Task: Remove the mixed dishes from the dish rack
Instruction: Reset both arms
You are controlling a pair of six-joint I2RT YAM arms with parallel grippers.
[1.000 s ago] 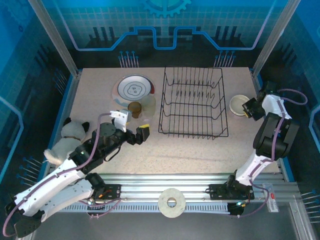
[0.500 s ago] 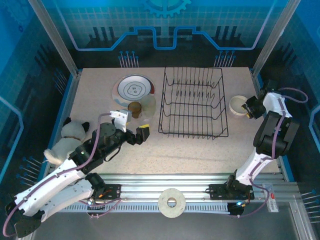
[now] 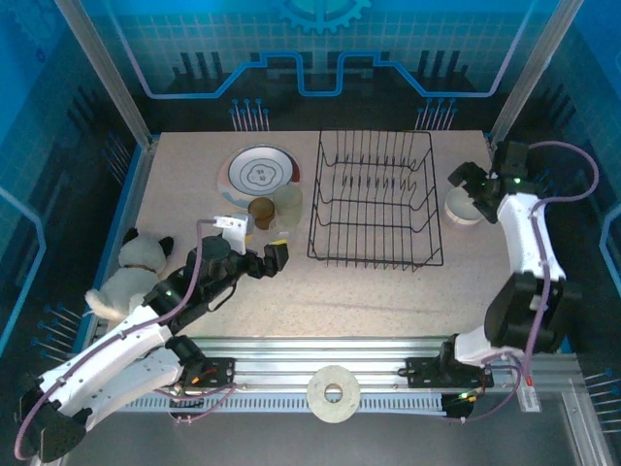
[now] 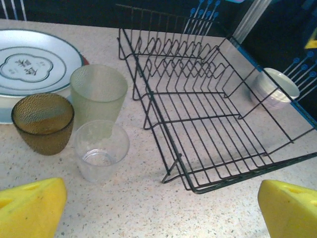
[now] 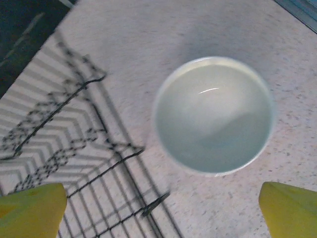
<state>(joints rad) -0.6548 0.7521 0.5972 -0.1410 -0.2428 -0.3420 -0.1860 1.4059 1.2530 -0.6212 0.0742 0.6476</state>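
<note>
Nearest, the left gripper (image 4: 158, 208) sits with jaws apart off the dish rack's (image 4: 198, 120) front-left corner. A clear glass (image 4: 101, 148), brown cup (image 4: 43, 121) and plate (image 4: 34, 64) stand left of the rack. Right of it, the right gripper (image 5: 161, 210) hangs spread above a pale bowl (image 5: 214, 115), with bare tabletop (image 5: 148, 29) around the bowl and the table's edge close beyond it.

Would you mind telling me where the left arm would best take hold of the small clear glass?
Probably its near rim, from above: one of the fingers inside, the other outside. The clear glass stands upright, mouth open, with the brown cup and the frosted tumbler crowding its left and far sides.
</note>
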